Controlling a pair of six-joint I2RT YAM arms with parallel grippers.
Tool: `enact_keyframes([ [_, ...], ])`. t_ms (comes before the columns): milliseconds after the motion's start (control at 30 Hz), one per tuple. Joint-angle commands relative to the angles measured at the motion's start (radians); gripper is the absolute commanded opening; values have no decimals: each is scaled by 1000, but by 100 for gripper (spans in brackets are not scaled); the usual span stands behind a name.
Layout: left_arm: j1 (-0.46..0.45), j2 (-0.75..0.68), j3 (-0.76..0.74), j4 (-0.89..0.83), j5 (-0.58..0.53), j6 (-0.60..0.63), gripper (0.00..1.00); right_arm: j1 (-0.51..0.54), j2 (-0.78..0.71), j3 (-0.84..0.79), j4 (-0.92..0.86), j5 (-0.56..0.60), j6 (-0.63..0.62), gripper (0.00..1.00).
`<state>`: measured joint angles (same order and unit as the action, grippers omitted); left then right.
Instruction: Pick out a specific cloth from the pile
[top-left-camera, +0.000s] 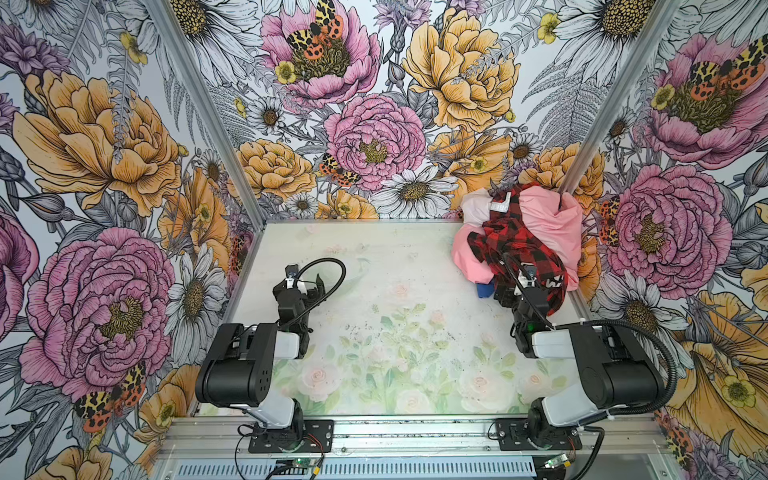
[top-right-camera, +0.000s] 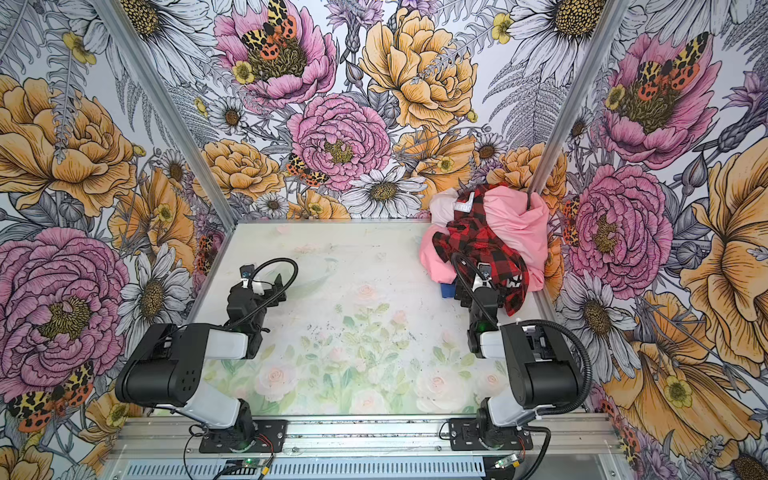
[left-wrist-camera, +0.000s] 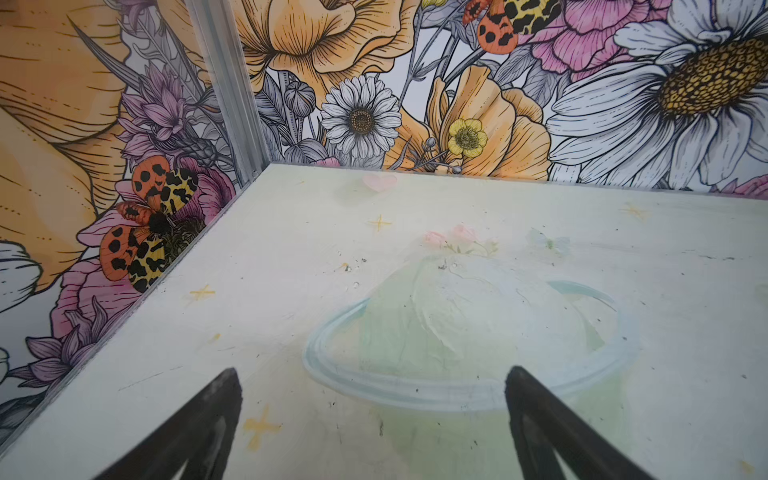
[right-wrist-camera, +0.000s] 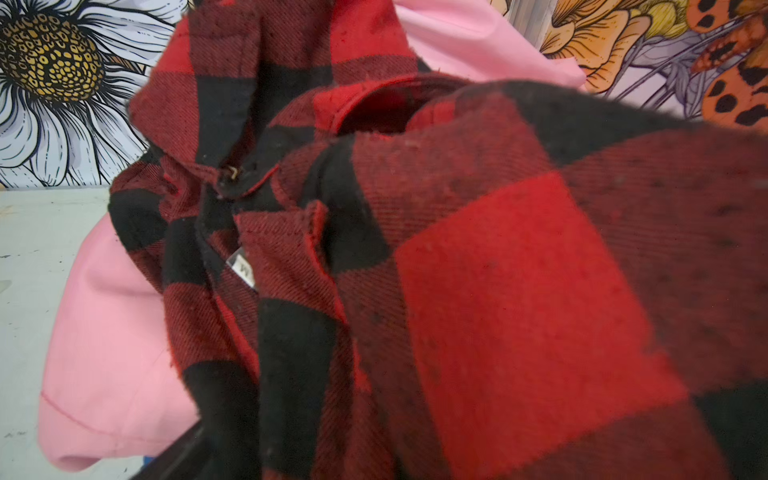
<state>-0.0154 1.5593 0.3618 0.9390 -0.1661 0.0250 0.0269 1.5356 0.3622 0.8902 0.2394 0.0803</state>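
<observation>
Nearest to you, the left gripper (left-wrist-camera: 372, 374) hangs low over the bare table (top-left-camera: 374, 266). Its jaws are wide apart with nothing between them. It is well apart from the clothes and takes no part for now.

A little farther, on the right side, the right gripper (top-left-camera: 503, 289) sits at the near edge of the pile (top-left-camera: 519, 232). The red-and-black checked shirt (right-wrist-camera: 519, 291) drapes over it and fills its wrist view, so you see only 1 dark finger at the lower edge. I judge that the jaws stand wide, and I see no fabric clamped between them.

The blue cloth (top-left-camera: 484, 290) is the thing you want. Only a small corner of it shows in both top views. It lies on the table just beside the right gripper, under the pink clothes (top-left-camera: 469, 257) and the checked shirt. The rest is buried.

Behind this, the pile rises into the far right corner, with a white lettered label (top-left-camera: 498, 205) near its top.

In my judgement the task is at its beginning: the right gripper is at the blue cloth but has no grip on it. The grasp, the pull from under the 2 kinds of clothes and the laying apart are all left.
</observation>
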Motion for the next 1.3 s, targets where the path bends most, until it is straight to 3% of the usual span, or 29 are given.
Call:
enact_keyframes([
  [0, 10, -7, 16, 4, 19, -17, 99, 2, 3, 10, 29, -5, -4, 99],
  [267, 16, -8, 14, 3, 36, -21, 99, 1, 3, 8, 30, -5, -4, 99],
  [533, 90, -2, -4, 48, 209, -56, 99, 4, 3, 4, 39, -4, -9, 100],
  [1000, 86, -32, -26, 66, 183, -59, 99, 11, -24, -19, 60, -16, -26, 99],
  [1133, 4, -197, 15, -173, 68, -5, 99, 29, -170, -68, 25, 19, -32, 99],
  [1267, -84, -366, 103, -515, -7, -80, 99, 36, -377, 16, -410, 28, 48, 95],
])
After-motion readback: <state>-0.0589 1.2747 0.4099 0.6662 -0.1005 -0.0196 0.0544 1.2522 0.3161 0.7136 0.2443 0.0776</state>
